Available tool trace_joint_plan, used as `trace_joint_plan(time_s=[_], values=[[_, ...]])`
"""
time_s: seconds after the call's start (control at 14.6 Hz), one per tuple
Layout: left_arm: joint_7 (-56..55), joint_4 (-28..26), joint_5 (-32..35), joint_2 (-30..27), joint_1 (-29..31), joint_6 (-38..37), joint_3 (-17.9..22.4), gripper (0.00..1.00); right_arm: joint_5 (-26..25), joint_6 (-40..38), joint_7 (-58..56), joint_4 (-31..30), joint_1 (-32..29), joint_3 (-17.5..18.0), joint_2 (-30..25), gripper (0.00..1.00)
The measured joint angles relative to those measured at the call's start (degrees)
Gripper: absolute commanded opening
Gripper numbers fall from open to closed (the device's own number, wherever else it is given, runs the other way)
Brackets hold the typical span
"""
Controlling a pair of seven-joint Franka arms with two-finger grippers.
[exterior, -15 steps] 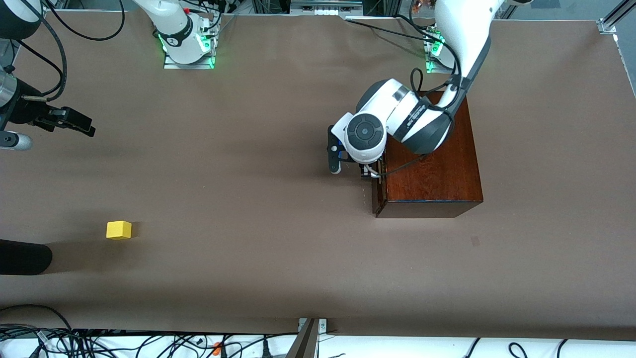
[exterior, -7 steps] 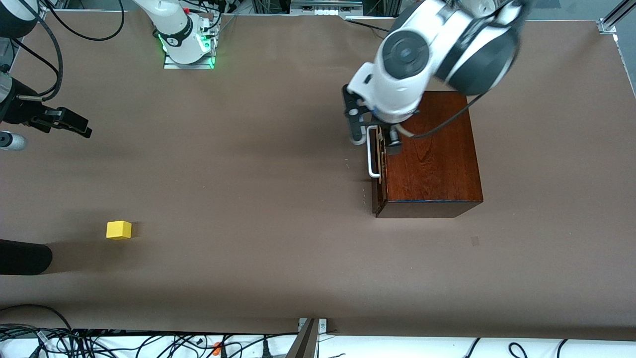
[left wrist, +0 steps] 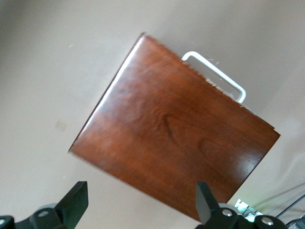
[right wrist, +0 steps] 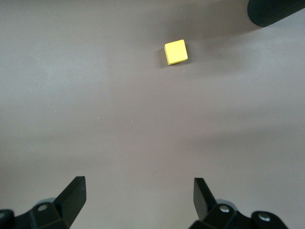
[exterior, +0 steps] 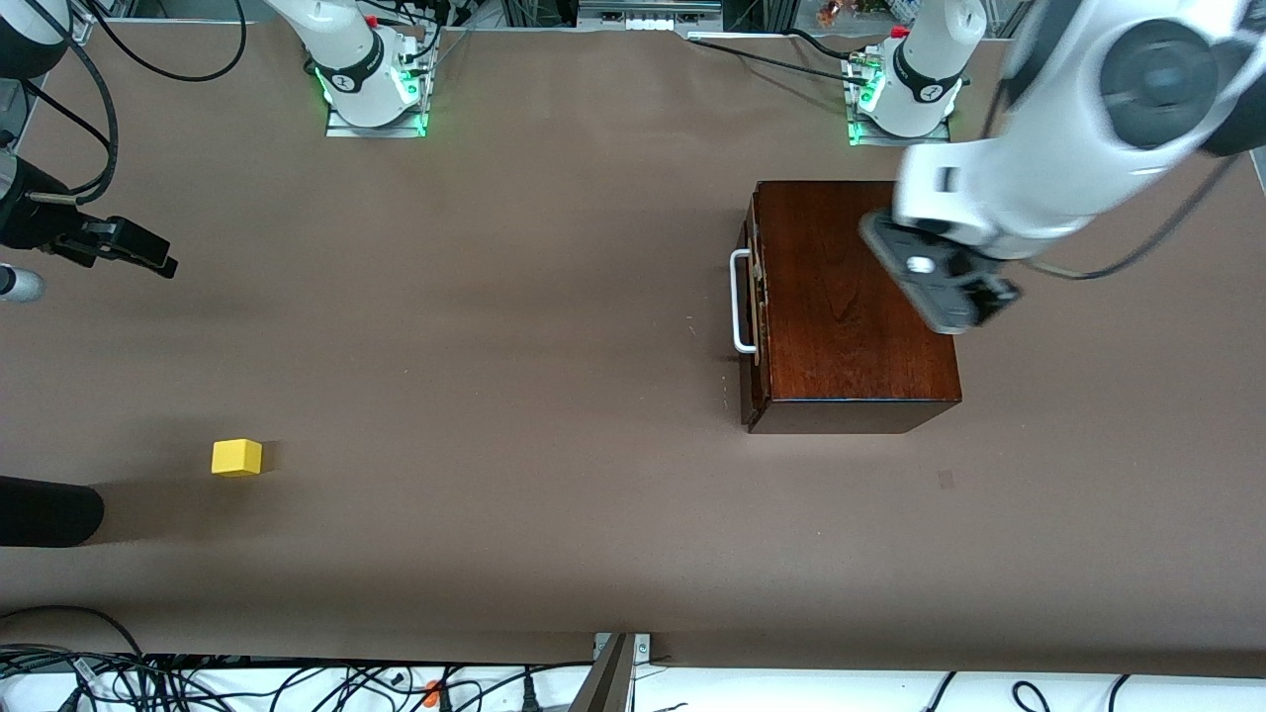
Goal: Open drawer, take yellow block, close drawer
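The glossy mahogany box [exterior: 860, 297] stands toward the left arm's end of the table. Its drawer [exterior: 754, 302] is pushed in, with the white bar handle [exterior: 738, 302] facing the right arm's end. My left gripper [exterior: 961, 305] hangs open and empty high over the box's edge at the left arm's end; its wrist view looks down on the box top [left wrist: 176, 138] and the handle [left wrist: 217, 74]. The yellow block [exterior: 236, 457] lies on the bare table toward the right arm's end. My right gripper [exterior: 148, 257] hovers open and empty, with the block [right wrist: 176, 51] apart from its fingers [right wrist: 204, 193].
A black rounded object [exterior: 49, 511] pokes in at the table's edge beside the yellow block, nearer to the front camera. Both arm bases [exterior: 371, 89] stand along the table's edge farthest from the front camera. Cables hang below the near edge.
The left gripper has left the drawer handle, risen and swung across the box top toward the left arm's end. The handle has come into plain view. The right gripper drifted slightly.
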Motion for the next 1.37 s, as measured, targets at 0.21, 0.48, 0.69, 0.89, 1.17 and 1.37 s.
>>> trace_joint_plan(time_s=[0.21,0.48,0.69,0.89,1.17,1.37], values=[[-12.68,-1.0,0.0,-2.72,1.11,-0.79,2.94,1.0,0.0,-0.02,-0.48,0.02,0.01,0.25,0.04,1.0],[-29.36,-7.6,-0.82,-8.16,2.35,2.41,7.43,1.0,0.0,-0.02,-0.99,0.06,0.02,0.3,0.04,1.0],[-31.44,-15.28,-3.11,-13.39,6.31,8.79,8.31,1.0,0.0,-0.02,-1.06,0.11,0.02,0.28,0.05,1.0],[-34.96,-18.38,-3.29,-15.73,6.39,9.72,8.18,1.0,0.0,-0.02,-1.09,0.36,0.02,0.28,0.04,1.0],[-35.92,-19.11,-3.29,-16.02,4.91,9.51,8.11,1.0,0.0,-0.02,-1.11,0.47,0.02,0.28,0.04,1.0],[-36.05,-19.23,-3.29,-16.01,4.89,7.49,8.18,1.0,0.0,-0.02,-1.11,0.47,0.02,0.28,0.04,1.0]])
